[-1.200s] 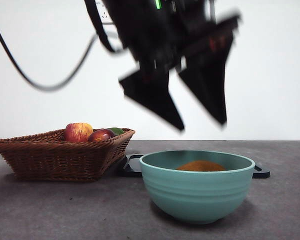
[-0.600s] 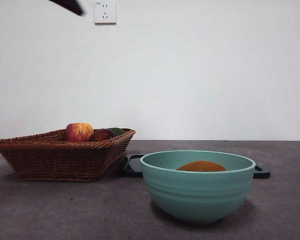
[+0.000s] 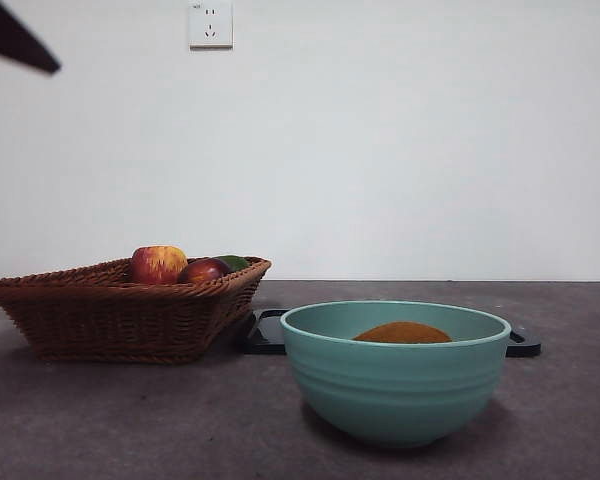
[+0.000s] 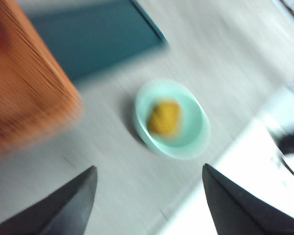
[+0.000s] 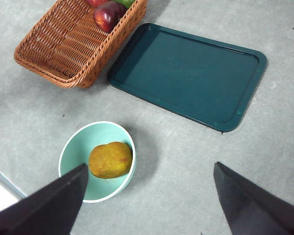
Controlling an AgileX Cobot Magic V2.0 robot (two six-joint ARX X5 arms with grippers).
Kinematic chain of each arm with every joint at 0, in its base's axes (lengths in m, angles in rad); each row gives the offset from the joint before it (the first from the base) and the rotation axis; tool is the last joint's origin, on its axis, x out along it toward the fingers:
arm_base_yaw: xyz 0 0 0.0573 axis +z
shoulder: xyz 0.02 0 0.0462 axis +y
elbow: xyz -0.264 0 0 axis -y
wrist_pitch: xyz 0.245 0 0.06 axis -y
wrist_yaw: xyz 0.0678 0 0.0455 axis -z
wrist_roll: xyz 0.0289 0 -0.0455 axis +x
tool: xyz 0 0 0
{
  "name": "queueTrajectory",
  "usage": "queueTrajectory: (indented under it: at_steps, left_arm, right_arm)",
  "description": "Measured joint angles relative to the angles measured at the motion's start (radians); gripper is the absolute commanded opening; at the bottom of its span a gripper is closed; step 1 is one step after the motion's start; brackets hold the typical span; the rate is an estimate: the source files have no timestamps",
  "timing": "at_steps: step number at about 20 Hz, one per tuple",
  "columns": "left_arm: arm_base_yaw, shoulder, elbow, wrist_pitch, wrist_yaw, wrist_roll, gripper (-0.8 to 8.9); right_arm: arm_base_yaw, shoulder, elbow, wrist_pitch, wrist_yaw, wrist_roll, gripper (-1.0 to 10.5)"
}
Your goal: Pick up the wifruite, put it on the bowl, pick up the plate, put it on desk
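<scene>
Wifruite point(image 5: 110, 159) already sits inside the teal bowl point(image 5: 73, 147), so first half looks done; dark tray-like plate point(image 5: 191, 76) lies untouched on the desk point(image 5: 186, 156) behind it, both left gripper point(image 4: 149, 196) and right gripper point(image 5: 149, 196) spread wide, empty, high above.

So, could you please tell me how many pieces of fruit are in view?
4: an ochre-brown oval fruit in the teal-green ceramic bowl, and a red-yellow apple, a dark red fruit and a green one in the brown wicker basket. More may be hidden there.
</scene>
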Motion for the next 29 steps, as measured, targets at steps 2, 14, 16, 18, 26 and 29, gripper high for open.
queueTrajectory:
  at_steps: [2, 14, 16, 18, 26, 29]
  left_arm:
    - [0.000, 0.000, -0.038, -0.038, 0.050, 0.023, 3.43]
    - [0.000, 0.000, -0.044, -0.058, 0.058, 0.069, 3.43]
    - [0.000, 0.000, -0.044, -0.058, 0.058, 0.071, 3.43]
    - [0.000, 0.000, -0.044, -0.058, 0.058, 0.071, 3.43]
    - [0.000, 0.000, -0.044, -0.058, 0.058, 0.071, 3.44]
    - [0.000, 0.000, -0.044, -0.058, 0.058, 0.071, 3.43]
  right_arm:
    - [0.000, 0.000, 0.000, 0.000, 0.000, 0.000, 4.1]
    - [0.059, 0.003, -0.034, -0.029, -0.004, 0.042, 4.1]
    - [0.112, 0.010, -0.128, 0.024, -0.003, 0.092, 4.1]
    - [0.167, 0.029, -0.236, 0.125, -0.002, 0.159, 4.1]
    - [0.377, 0.232, -0.364, 0.439, 0.169, 0.320, 3.1]
    - [0.427, 0.338, -0.364, 0.520, 0.275, 0.328, 2.4]
